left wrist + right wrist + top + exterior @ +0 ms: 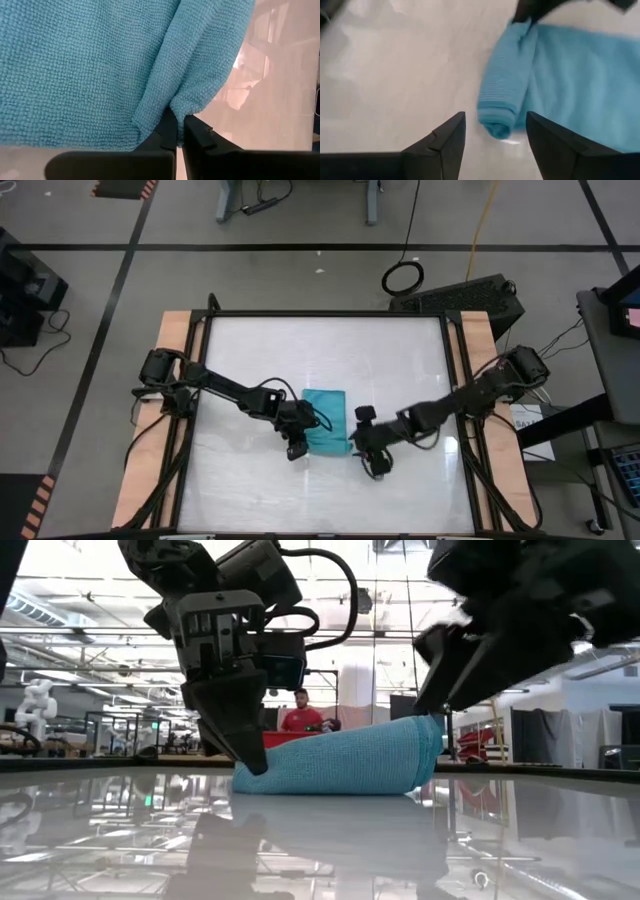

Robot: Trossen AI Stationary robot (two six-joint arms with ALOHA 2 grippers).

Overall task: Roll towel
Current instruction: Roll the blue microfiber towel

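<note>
The turquoise towel (325, 418) lies on the white table top (250, 360), its far part flat (580, 75) and its near edge wound into a short roll (506, 80). My left gripper (296, 446) is shut on the roll's left end; it also shows in the low view (250, 755). My right gripper (360, 450) is open at the roll's right end (497, 125), one finger on either side of it (496, 117). I cannot see it touch the cloth. My left gripper pinches the corner of the rolled edge (172, 107) at the roll's left end, between its two fingers (197, 137). It holds a fold of several layers. The fingers slant down from above (235, 725). The roll rests on the table, slack.
Wooden strips (180, 350) run along the table's left and right edges. Bare table top lies on all sides of the towel. In the low view a person in red (300, 718) sits in the room far behind the table.
</note>
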